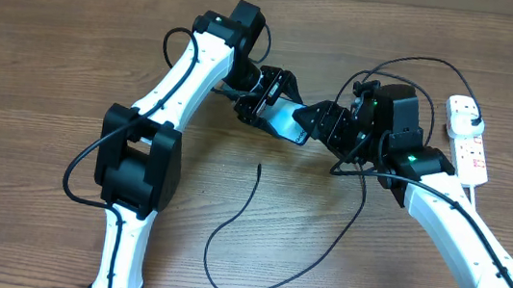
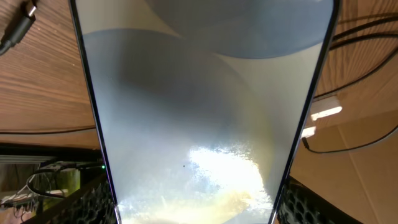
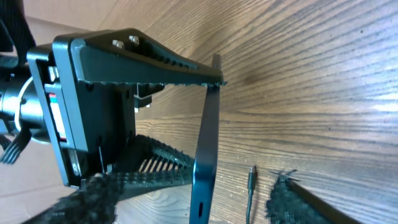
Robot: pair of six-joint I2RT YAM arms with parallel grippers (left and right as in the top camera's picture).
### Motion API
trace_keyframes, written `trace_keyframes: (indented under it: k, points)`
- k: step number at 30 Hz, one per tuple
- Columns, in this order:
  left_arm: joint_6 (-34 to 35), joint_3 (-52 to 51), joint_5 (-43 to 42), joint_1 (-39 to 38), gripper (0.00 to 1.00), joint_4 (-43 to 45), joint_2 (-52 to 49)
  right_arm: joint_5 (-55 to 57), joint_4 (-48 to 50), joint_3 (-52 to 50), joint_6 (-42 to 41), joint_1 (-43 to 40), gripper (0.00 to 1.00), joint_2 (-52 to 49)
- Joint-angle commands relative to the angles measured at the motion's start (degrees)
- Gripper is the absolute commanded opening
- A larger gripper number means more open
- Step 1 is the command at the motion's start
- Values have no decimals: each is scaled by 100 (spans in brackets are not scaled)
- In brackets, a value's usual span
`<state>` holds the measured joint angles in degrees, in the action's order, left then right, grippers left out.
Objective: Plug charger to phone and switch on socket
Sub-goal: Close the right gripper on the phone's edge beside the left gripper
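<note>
1. Tabletop (image 1: 55,43): brown wood grain.
2. Left pincer (image 1: 278,110): clamped on the phone (image 1: 288,121), one finger on each long edge. It holds the phone clear of the wood, at the middle of the scene. The screen, pale and lit, fills the left wrist view.
3. Charger (image 1: 257,181): a thin black cable lying loose in a wide loop below the phone. Its connector tip (image 3: 250,180) rests free on the wood, close beside the phone's end.
4. Right pincer (image 1: 320,122): its fingers are spread, one on each side of the phone's end, with gaps visible. It grips nothing.
5. Socket (image 1: 469,149): a white strip at the far right, with a black plug seated at its upper end.
</note>
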<state>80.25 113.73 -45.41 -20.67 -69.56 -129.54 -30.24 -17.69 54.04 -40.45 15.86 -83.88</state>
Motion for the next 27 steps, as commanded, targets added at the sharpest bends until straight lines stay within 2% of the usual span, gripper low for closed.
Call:
trace_keyframes:
  k: [1, 15, 20, 22, 27]
  points:
    - [166, 166, -269, -87, 4, 2, -7, 87, 4, 153, 46, 28, 76, -76]
    - [413, 166, -313, -330, 5, 105, -7, 136, -17, 153, 157, 28, 64, -144]
    - [426, 166, -339, -382, 4, 107, -7, 175, -24, 153, 153, 28, 53, -144]
    - [424, 166, -376, -385, 4, 105, -7, 247, -66, 153, 155, 28, 46, -144]
    - [424, 166, -372, -391, 4, 105, -7, 372, -125, 153, 155, 28, 42, -144]
